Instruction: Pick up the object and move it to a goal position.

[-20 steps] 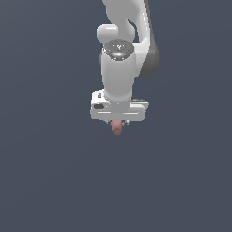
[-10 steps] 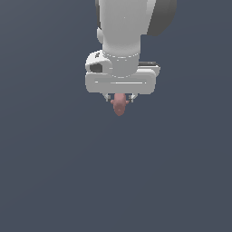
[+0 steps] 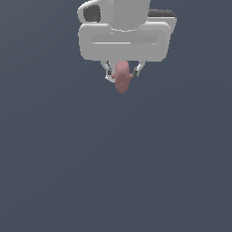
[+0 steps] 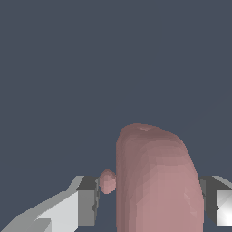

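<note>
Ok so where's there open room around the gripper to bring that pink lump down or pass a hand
All the dark ground below and to both sides of the gripper in the exterior view looks bare, with nothing else visible on it. The only crowded spot is between the fingers, filled by the pinkish-brown object.

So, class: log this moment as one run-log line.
gripper: shut on lump | lump: held, hanging below fingers | surroundings: plain grey

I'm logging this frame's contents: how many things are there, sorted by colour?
Pinkish-brown: 1, the object, held between the fingers.
White: 1, the gripper.
Total: 2.
</note>
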Motion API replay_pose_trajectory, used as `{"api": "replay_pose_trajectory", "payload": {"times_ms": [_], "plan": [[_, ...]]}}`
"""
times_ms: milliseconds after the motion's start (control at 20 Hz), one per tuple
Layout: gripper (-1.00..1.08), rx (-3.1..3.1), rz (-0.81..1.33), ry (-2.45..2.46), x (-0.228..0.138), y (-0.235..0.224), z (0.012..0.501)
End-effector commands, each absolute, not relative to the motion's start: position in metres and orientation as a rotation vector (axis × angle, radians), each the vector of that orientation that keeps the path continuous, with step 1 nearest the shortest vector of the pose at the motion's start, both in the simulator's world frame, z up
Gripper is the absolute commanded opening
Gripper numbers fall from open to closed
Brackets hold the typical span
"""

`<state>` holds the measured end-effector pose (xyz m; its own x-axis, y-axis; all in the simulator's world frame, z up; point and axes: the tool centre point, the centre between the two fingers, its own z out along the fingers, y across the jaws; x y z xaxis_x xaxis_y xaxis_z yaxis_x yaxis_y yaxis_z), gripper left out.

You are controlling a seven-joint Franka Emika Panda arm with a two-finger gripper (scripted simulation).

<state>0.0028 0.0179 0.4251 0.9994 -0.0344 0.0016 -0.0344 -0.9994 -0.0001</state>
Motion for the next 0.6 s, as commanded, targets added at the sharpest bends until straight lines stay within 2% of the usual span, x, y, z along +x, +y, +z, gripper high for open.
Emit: {"api": "replay_pose_trajectory", "payload": {"times_ms": [0, 550], "plan": [[-1.00, -3.141, 0.000, 0.054, 0.002, 0.019, 0.442], [-1.00, -3.141, 0.000, 0.054, 0.002, 0.021, 0.475]]}}
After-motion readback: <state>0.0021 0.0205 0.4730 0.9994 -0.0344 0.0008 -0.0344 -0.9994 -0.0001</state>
